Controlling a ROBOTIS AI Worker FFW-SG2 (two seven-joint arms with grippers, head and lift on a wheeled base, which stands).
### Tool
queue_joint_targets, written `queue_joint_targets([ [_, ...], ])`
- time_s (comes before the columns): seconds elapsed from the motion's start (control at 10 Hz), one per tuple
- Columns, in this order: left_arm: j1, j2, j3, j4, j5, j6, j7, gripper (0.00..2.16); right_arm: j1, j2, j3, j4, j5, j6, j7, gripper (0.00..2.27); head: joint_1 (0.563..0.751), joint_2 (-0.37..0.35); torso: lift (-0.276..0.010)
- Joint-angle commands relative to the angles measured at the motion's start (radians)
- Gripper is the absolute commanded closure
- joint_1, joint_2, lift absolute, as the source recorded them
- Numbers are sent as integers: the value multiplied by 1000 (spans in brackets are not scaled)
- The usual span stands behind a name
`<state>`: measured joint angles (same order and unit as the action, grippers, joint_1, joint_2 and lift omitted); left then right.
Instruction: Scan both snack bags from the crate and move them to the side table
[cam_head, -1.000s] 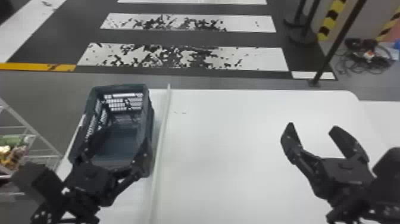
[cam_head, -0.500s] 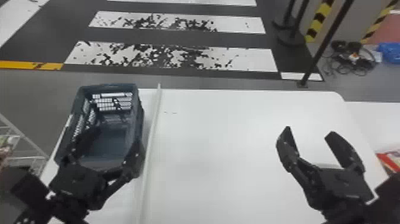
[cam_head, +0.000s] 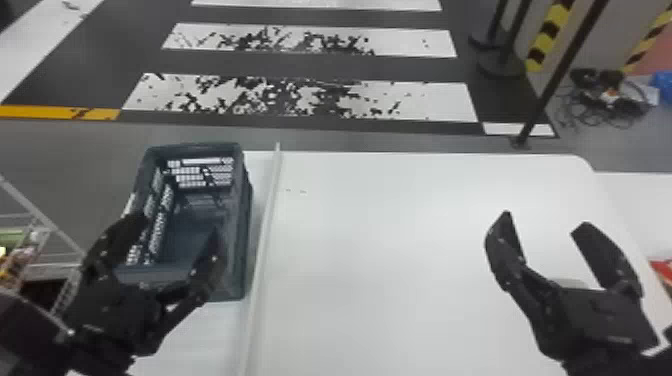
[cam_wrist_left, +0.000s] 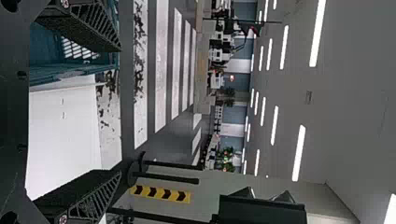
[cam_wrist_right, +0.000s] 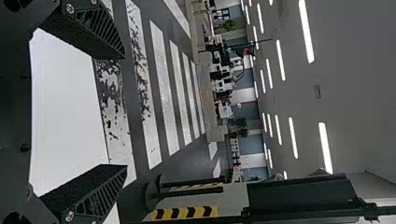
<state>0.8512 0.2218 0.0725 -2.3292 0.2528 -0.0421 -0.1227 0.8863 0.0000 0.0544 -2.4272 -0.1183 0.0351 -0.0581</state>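
From my head view, I have the crate (cam_head: 243, 220) at the left end of the white bench (cam_head: 380, 250), upright, alongside a pale strip (cam_head: 265, 225) that runs down the bench. My left gripper (cam_head: 176, 227) is spread wide at the crate's near end, one fingertip over the left wall and the other over the inside; I can't tell whether either touches. The left wrist view shows those two fingers well apart with nothing between them. My right gripper (cam_head: 546, 220) is over the bench's right part, also wide and holding nothing. Past the bench's right edge I see the white side table (cam_head: 635, 200), with something red (cam_head: 662, 269) cut off by the edge of my view; I can't tell if that's a snack bag. A wire rack (cam_head: 37, 257) stands on the left.
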Motion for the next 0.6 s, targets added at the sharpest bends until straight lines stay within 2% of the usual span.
queue_joint_targets([
  [0.0,3,-2,1,-2,0,-11,0,63,10,1,5,-7,0,-2,-11,103,695,15,-29],
  [0.5,9,-4,17,-6,17,-8,0,63,23,1,-4,-19,-24,-17,3,110,695,18,-29],
])
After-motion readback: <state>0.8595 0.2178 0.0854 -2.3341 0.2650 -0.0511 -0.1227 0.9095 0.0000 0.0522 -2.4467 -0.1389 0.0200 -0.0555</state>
